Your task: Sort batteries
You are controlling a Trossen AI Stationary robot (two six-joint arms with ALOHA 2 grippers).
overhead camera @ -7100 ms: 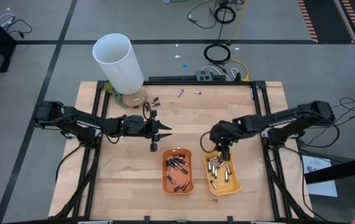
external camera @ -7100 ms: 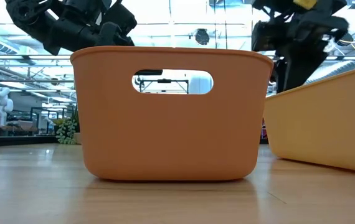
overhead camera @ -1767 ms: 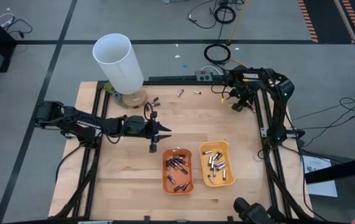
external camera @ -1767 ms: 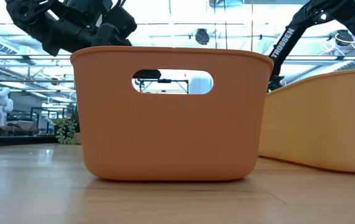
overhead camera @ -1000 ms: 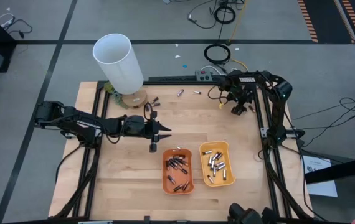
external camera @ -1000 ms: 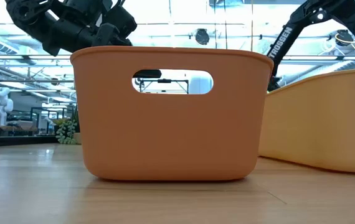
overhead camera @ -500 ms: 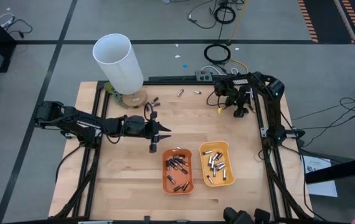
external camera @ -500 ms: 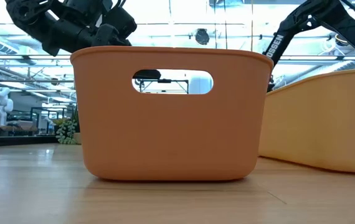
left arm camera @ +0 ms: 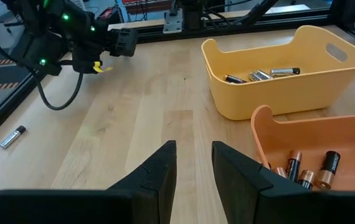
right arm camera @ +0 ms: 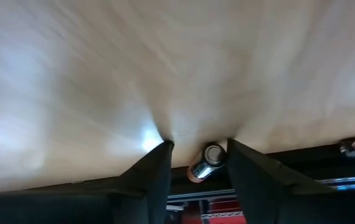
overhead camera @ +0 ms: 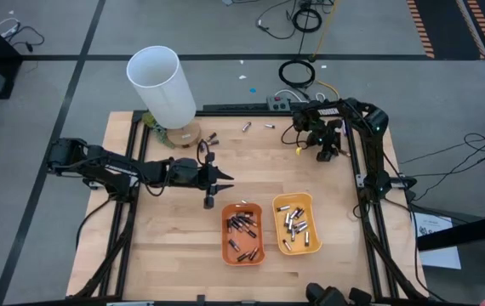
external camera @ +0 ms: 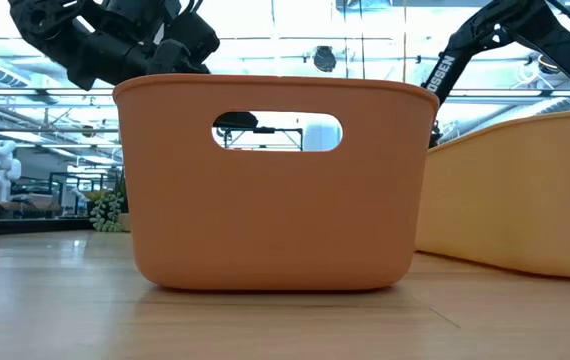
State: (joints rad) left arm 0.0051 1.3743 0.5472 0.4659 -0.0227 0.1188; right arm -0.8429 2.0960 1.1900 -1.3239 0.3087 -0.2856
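Since a second earlier, right gripper (right arm camera: 196, 155) had dropped at the table's far right edge, fingers part open astride one battery (right arm camera: 205, 162), end-on, not gripped.

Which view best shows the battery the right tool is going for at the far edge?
The right wrist view: the battery sits end-on between the right tool fingers, at the table's far edge. The high view shows only the cell's end, just right of the tool. The low view is blocked by the orange tray. The left wrist view shows the arm, not the cell.
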